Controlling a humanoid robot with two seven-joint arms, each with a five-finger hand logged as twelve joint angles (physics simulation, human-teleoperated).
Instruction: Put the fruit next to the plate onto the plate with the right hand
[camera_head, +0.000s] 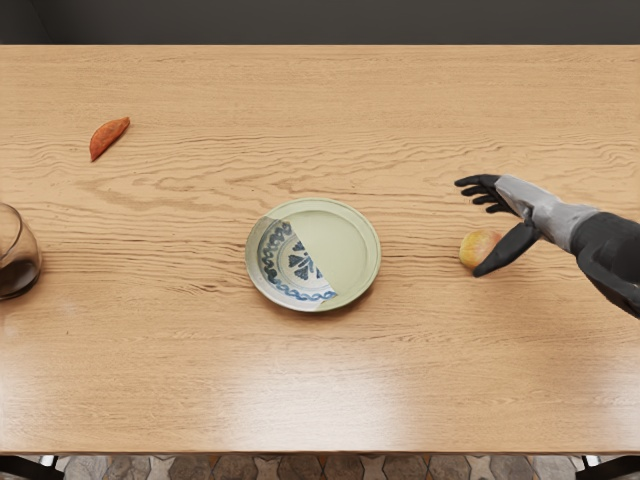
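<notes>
A small yellow-orange fruit (477, 247) lies on the table to the right of the plate (352, 225), a pale green dish with a blue pattern on its left half. My right hand (487, 224) reaches in from the right edge and hovers just above and beside the fruit. Its fingers (480, 190) are spread and the thumb (503, 252) points down along the fruit's right side. Nothing is held. The left arm is out of sight.
A red-orange slice (108, 136) lies at the far left back of the wooden table (320, 380). A dark glass vessel (15, 255) sits at the left edge. The table's front edge runs along the bottom.
</notes>
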